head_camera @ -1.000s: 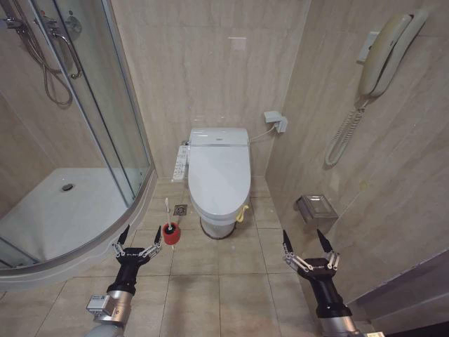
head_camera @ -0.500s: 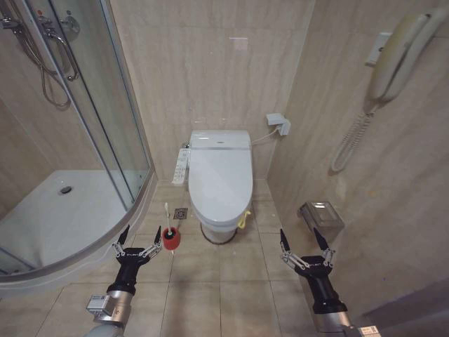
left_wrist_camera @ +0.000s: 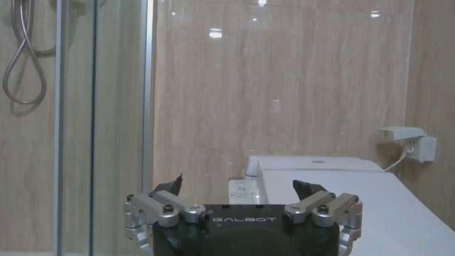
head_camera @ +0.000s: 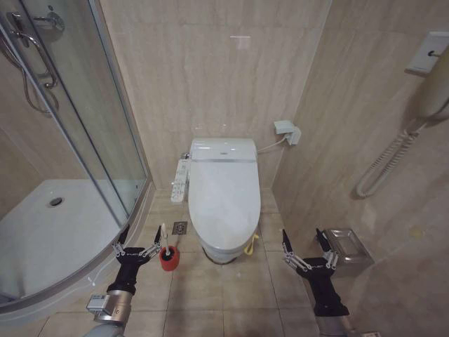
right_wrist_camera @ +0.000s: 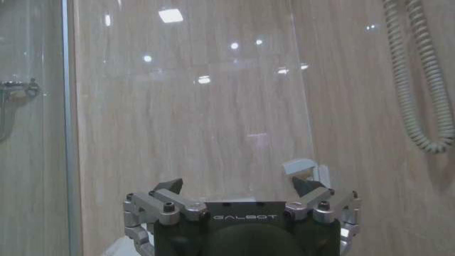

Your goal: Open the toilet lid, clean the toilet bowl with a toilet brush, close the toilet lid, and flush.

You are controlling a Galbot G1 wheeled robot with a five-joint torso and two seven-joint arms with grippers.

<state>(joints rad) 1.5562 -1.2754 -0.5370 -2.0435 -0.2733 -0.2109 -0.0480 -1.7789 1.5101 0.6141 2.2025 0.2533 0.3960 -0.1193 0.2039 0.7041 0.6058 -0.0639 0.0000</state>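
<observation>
The white toilet lid [head_camera: 224,197] lies shut over the toilet bowl [head_camera: 223,251], with a yellow tie [head_camera: 251,245] at its right front edge. In the left wrist view the lid [left_wrist_camera: 380,205] stretches ahead toward the tank. The toilet brush [head_camera: 165,239] stands in its red holder cup [head_camera: 168,259] on the floor left of the bowl. My left gripper [head_camera: 141,241] is open low at the left, right beside the brush, empty [left_wrist_camera: 243,186]. My right gripper [head_camera: 304,245] is open at the lower right, empty [right_wrist_camera: 238,185].
A glass shower enclosure [head_camera: 77,140] with a white tray [head_camera: 49,225] fills the left side. A control panel [head_camera: 180,180] sits on the toilet's left. A metal paper holder [head_camera: 346,246], a wall phone cord [head_camera: 393,161] and a socket [head_camera: 287,130] are on the right wall.
The whole view has shifted: the camera has come closer to the toilet. Both grippers stay open and hold the same pose.
</observation>
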